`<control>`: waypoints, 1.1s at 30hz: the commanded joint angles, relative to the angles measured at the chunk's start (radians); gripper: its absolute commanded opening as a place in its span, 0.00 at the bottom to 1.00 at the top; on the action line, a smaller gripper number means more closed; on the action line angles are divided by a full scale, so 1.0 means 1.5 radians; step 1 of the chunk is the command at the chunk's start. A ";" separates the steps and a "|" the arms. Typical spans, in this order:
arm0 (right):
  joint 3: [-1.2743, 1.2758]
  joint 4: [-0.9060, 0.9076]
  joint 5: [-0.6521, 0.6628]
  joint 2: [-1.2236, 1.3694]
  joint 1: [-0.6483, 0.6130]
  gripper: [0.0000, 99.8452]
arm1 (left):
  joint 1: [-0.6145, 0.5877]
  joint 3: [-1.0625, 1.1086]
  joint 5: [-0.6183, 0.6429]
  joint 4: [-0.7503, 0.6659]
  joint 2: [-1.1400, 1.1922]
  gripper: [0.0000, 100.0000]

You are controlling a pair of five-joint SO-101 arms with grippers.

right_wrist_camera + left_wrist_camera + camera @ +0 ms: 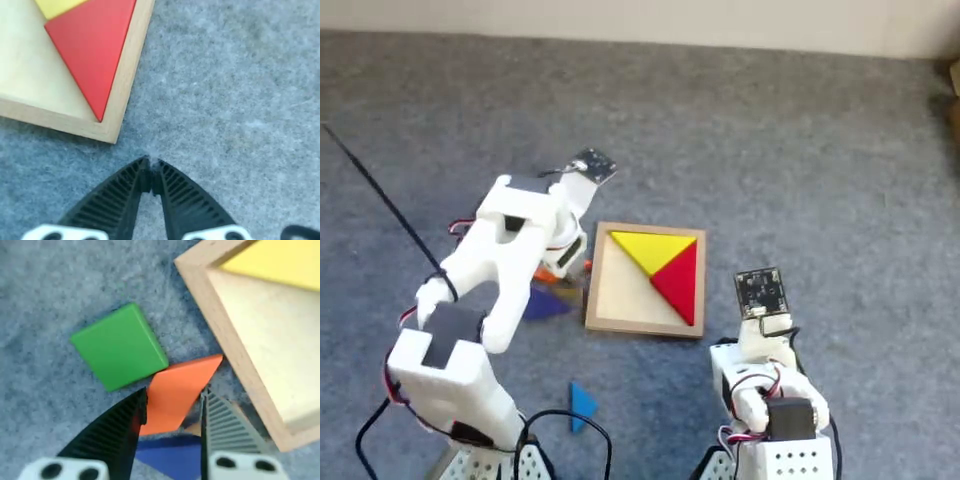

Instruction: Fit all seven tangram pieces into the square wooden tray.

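We saw a pale, unpainted wooden tray (592, 285) with a yellow triangle (645, 248) and a red triangle (680, 280) in it. Against the mottled grey carpet (800, 150) we made out a green square (120, 346), an orange parallelogram (177, 390), a dark blue piece (172, 455) and a brighter blue triangle (582, 402). We noted the left gripper (173, 395) and right gripper (151, 165) were both ribbed black, with white bases.

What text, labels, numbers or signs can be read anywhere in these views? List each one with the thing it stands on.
There is no readable text in any view.
The wooden tray, yellow triangle, red triangle, green square and orange parallelogram bear no print.
Any print on the left arm's circuit board or the right arm's circuit board is too small to read.
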 commanded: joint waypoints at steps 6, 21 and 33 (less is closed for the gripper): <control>0.096 0.007 -0.003 -0.021 0.008 0.02 | -0.032 -0.097 -0.007 0.048 0.074 0.17; 0.096 0.007 -0.003 -0.021 0.008 0.02 | -0.044 -0.154 -0.003 0.150 0.024 0.17; 0.096 0.007 -0.003 -0.021 0.008 0.02 | -0.011 -0.071 0.028 0.163 -0.078 0.19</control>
